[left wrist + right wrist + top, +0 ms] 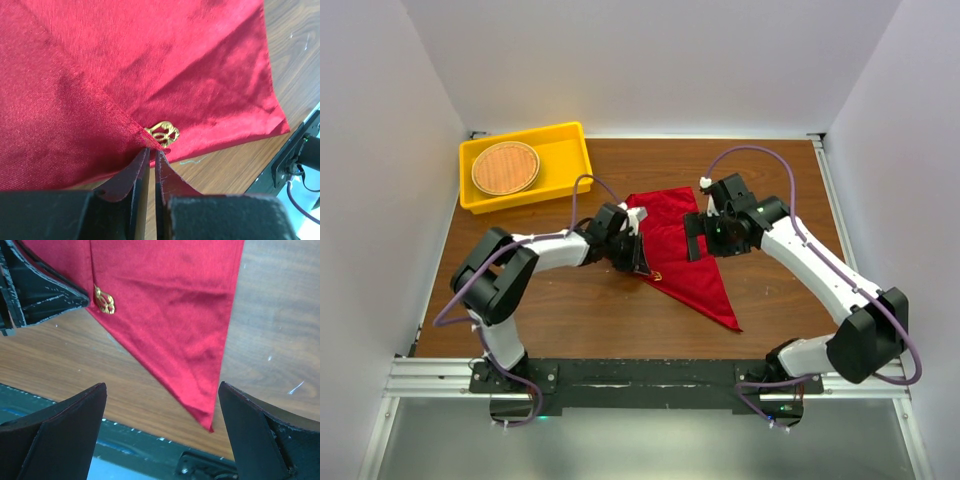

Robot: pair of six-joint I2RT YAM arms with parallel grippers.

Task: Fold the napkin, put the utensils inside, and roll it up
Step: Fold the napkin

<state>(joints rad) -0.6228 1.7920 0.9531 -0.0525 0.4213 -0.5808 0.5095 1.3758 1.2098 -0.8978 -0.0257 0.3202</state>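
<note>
**Folded napkin with the fork tucked in, left fingers at its edge**

We see a brown wooden table [570, 300] closed in by plain white walls [670, 60]. Near its middle lies the red napkin [690, 255], folded into a long triangle. The wide end points toward the far wall and the sharp tip toward the arms' bases.

At the napkin's left folded edge, only the ornate gold end of the fork [162, 132] pokes out onto the red cloth. The rest of it is hidden under the cloth.

The left gripper [152, 150] sits right at that same edge of the napkin, just beside the gold end. Its fingers are drawn almost together, with only a thin slit between them. The tips touch the cloth's border, but we cannot tell whether they pinch the fabric or merely rest against it.

The right gripper [162, 387] hangs over the napkin's right side with its fingers spread wide and nothing between them. From its wrist view, the napkin's pointed tip lies between the two fingers and the wood shows on either side.

Well apart from the napkin, to its far left, a yellow tray [570, 150] stands in the table's corner. A round woven mat [505, 167] lies inside it.
</note>
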